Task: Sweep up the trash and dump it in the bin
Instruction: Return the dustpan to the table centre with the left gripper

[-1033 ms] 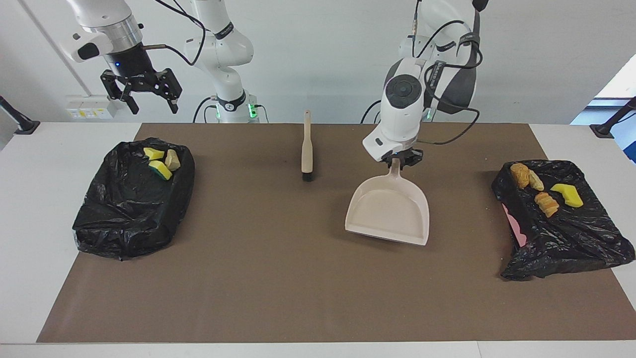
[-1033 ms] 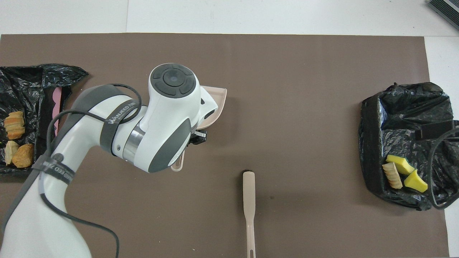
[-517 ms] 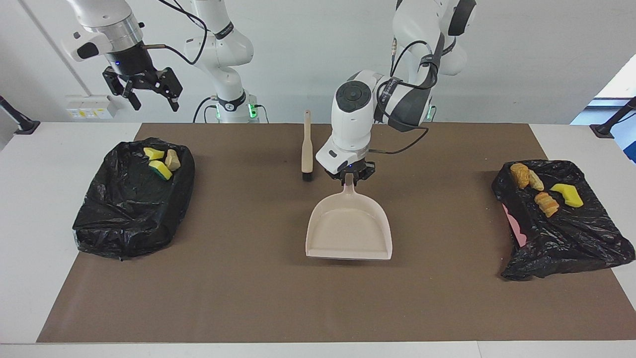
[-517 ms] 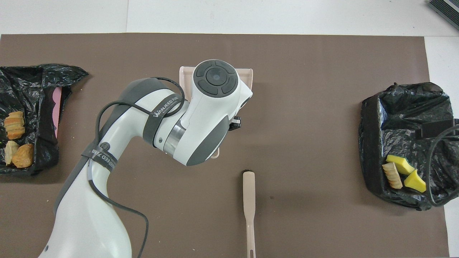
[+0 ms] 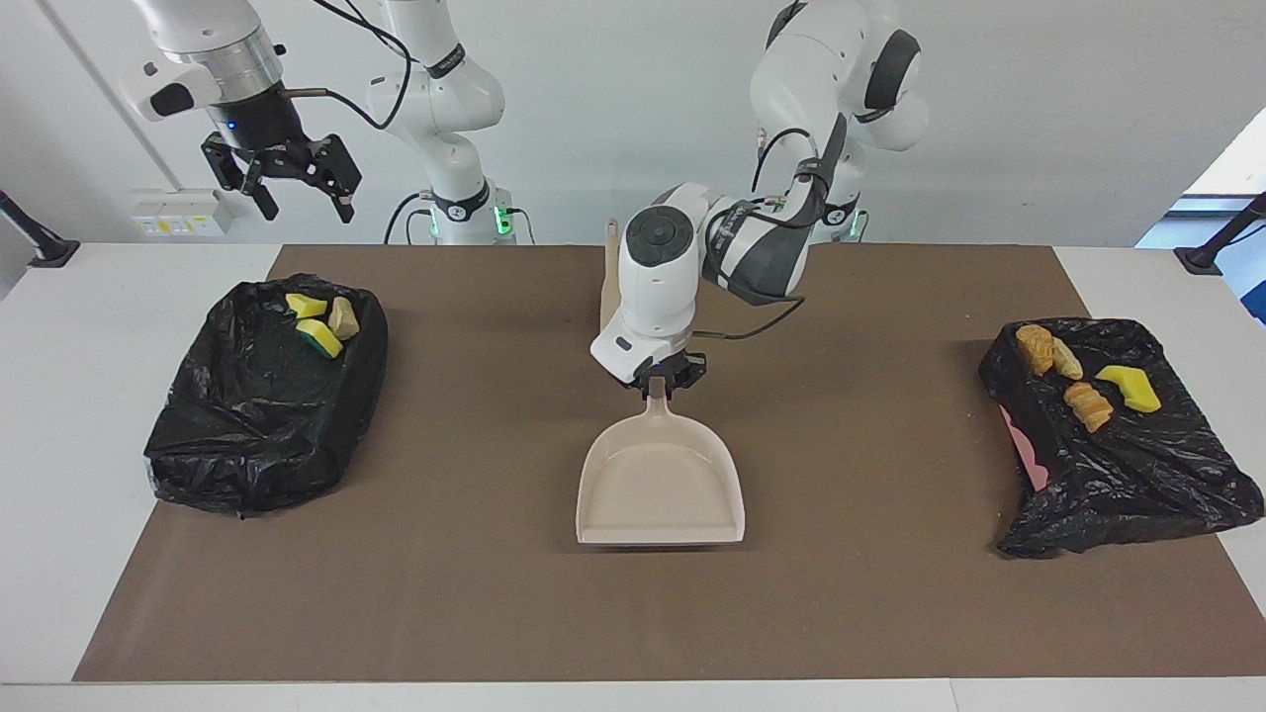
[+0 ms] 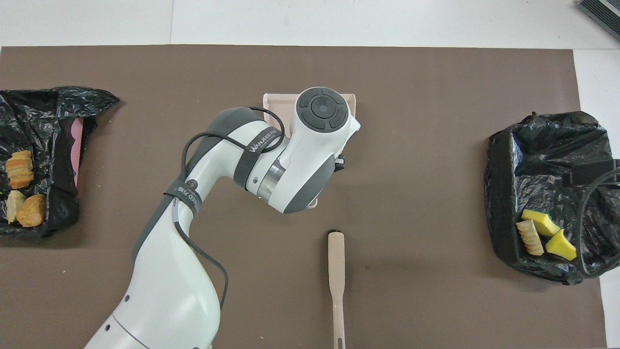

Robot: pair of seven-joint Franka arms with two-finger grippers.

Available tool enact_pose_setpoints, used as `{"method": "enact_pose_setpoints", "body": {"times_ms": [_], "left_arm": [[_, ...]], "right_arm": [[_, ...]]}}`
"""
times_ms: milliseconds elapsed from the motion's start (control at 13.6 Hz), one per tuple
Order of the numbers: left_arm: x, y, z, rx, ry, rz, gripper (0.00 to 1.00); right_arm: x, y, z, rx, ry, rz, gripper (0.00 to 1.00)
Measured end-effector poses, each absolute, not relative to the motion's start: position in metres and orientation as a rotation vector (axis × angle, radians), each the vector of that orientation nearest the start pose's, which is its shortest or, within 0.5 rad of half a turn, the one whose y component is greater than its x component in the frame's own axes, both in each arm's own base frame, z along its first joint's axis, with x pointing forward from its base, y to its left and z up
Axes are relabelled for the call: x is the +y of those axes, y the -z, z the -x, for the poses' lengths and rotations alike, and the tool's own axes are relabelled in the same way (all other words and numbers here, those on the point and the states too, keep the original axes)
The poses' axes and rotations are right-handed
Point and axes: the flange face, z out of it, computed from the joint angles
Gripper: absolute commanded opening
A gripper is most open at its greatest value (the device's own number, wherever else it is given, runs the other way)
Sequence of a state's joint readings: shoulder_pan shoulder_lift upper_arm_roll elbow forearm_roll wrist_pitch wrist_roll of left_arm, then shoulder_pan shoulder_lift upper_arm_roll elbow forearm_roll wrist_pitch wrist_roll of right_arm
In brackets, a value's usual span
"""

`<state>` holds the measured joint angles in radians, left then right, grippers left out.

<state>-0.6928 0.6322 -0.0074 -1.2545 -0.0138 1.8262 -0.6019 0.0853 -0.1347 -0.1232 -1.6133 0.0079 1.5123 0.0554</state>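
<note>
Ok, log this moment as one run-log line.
left hand: shut on dustpan handle, pan empty above mat | right hand: open, waiting above bin | brush: lying free | trash: in bins

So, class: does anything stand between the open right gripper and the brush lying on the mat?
Nothing visible rests on the mat between them. The right gripper hangs over its end of the table near a bin. The left gripper, holding the dustpan, stands beside the brush.

A lab — two robot arms (image 5: 692, 257) at a mat-covered table (image 5: 99, 326).
</note>
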Motion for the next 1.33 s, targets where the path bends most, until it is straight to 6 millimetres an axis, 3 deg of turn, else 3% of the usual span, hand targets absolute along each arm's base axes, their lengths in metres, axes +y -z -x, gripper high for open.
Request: {"method": "enact_pose_setpoints", "body": {"times_ms": [443,590,812,959,1033,1328], "left_arm": [[-0.494,-0.370,-0.536,0.202,-0.108,3.101,0.00],[-0.495,-0.369,-0.535,0.205,-0.108,3.101,0.21],[-0.495,-0.368,-0.534,0.205,-0.113,3.099,0.24],[-0.495,-0.368,-0.534,0.205,-0.114,3.100,0.36],[-0.495,-0.368,-0.534,0.204,-0.114,3.100,0.48],[-0.495,-0.368,-0.534,0.204,-0.115,3.099,0.62]], "right_arm": [[-0.024,-0.670,-0.505,0.136,0.050,3.114,1.00],[-0.024,-0.670,-0.505,0.137,0.049,3.114,1.00],[-0.025,-0.669,-0.505,0.137,0.047,3.114,1.00],[-0.025,-0.668,-0.505,0.137,0.044,3.114,1.00],[-0.025,-0.668,-0.505,0.136,0.043,3.114,1.00],[-0.025,-0.667,-0.505,0.134,0.041,3.114,1.00]]}}
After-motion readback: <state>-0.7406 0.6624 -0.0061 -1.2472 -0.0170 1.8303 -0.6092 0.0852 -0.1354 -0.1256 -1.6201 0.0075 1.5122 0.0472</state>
